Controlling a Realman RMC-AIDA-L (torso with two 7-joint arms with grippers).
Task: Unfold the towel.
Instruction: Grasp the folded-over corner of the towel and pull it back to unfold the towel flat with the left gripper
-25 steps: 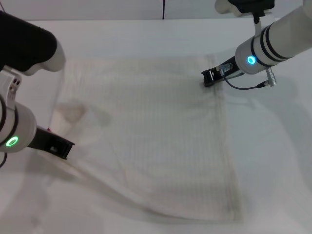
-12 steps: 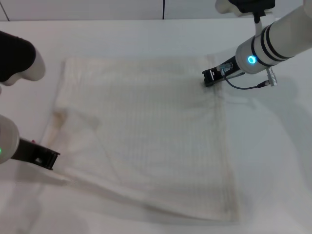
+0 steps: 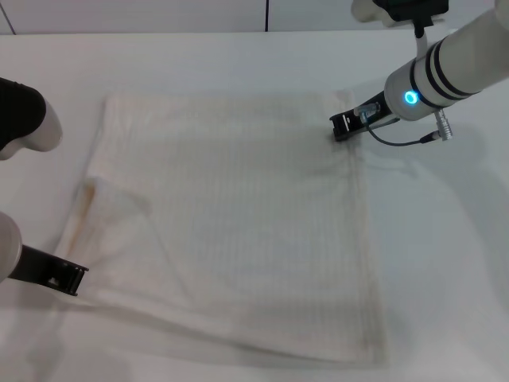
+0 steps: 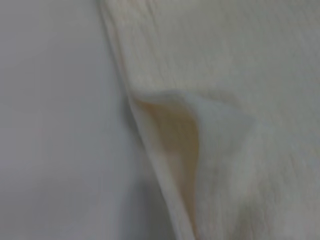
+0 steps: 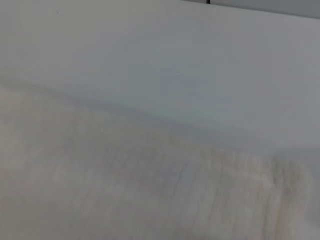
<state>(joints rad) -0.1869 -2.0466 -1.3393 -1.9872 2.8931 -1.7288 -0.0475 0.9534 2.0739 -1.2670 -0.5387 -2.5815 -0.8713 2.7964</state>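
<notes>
The cream-white towel (image 3: 238,215) lies nearly flat on the white table (image 3: 445,263), with faint ribbed stripes. Its near-left part is still raised in a soft fold (image 3: 103,215). My left gripper (image 3: 73,278) is at the towel's near-left edge, low over the table, shut on the cloth. The left wrist view shows that lifted fold (image 4: 170,130) beside bare table. My right gripper (image 3: 340,127) is shut on the towel's far-right edge and rests there. The right wrist view shows the towel (image 5: 125,185) close up. No red tag shows.
A dark vertical seam (image 3: 266,14) marks the wall behind the table. A cable (image 3: 398,142) loops from my right wrist just above the table. Part of my left arm (image 3: 24,119) hangs over the table's left side.
My left gripper has moved left and toward the front, dragging the towel's near-left edge outward, but the fold there is still raised. The right arm has not moved.
</notes>
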